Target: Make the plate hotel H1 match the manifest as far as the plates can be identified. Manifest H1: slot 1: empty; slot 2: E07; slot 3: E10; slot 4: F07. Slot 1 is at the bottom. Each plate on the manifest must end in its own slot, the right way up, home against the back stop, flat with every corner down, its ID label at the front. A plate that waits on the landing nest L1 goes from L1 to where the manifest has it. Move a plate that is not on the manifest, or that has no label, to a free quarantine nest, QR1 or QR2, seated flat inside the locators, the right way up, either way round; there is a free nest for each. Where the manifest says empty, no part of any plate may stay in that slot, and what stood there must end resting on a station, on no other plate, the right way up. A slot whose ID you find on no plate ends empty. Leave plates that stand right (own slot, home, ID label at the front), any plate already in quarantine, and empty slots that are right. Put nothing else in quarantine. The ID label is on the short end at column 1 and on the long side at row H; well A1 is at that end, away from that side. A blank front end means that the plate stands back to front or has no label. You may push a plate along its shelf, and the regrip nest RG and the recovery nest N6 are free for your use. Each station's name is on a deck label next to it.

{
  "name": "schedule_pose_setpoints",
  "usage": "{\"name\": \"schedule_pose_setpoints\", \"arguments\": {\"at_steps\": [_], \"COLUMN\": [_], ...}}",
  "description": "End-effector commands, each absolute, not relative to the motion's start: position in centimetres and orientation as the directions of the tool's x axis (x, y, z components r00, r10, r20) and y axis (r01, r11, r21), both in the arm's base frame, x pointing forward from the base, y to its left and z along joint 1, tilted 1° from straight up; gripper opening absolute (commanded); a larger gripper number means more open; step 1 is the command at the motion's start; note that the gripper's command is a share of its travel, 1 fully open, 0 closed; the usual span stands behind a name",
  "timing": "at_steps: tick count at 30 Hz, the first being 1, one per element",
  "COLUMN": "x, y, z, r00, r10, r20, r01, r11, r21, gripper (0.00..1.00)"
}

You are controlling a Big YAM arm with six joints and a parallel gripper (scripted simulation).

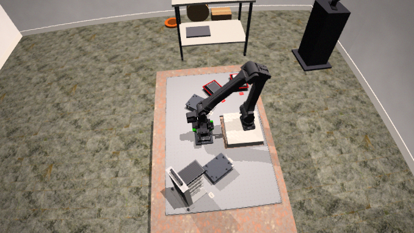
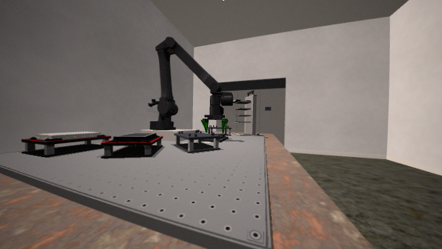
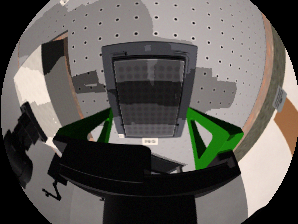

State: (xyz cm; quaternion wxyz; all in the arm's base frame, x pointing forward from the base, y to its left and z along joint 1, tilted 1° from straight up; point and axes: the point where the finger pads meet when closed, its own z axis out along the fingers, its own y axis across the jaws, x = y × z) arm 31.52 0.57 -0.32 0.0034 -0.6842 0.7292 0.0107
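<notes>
Plate [image 3: 149,92] directly below gripper [image 3: 152,137] (fingers wide) — untouched.

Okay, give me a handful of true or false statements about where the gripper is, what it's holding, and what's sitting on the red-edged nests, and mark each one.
1. The gripper is wide open with nothing between its green fingers. True.
2. The gripper hangs over a dark plate that lies on a nest below it. True.
3. The gripper is reaching into the plate hotel. False: the hotel stands apart at one end of the deck, and the gripper is near the deck's middle.
4. Both red-edged nests are bare. False: one carries a pale plate, the other a dark plate.
5. The arm's base stands on a pale block. True.
</notes>
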Motion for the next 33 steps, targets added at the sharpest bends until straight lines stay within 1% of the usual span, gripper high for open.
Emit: {"name": "schedule_pose_setpoints", "arguments": {"at_steps": [1,19,20,22,23,33], "x": [31.8,31.7,32.9,32.9,32.9,32.9], "y": [0.8,1.0,0.7,0.7,0.7,0.7], "z": [-1.0,-3.0,-2.0,-2.0,-2.0,-2.0], "r00": [-0.056,-0.056,-0.062,-0.062,-0.062,-0.062], "r10": [-0.998,-0.998,-0.998,-0.998,-0.998,-0.998], "r20": [-0.024,-0.024,-0.025,-0.025,-0.025,-0.025], "r01": [-0.998,-0.998,-0.998,-0.998,-0.998,-0.998], "r11": [0.056,0.055,0.062,0.062,0.062,0.062], "r21": [0.006,0.007,-0.02,-0.02,-0.02,-0.02], "gripper": [1.0,1.0,1.0,1.0,0.86,0.86]}}
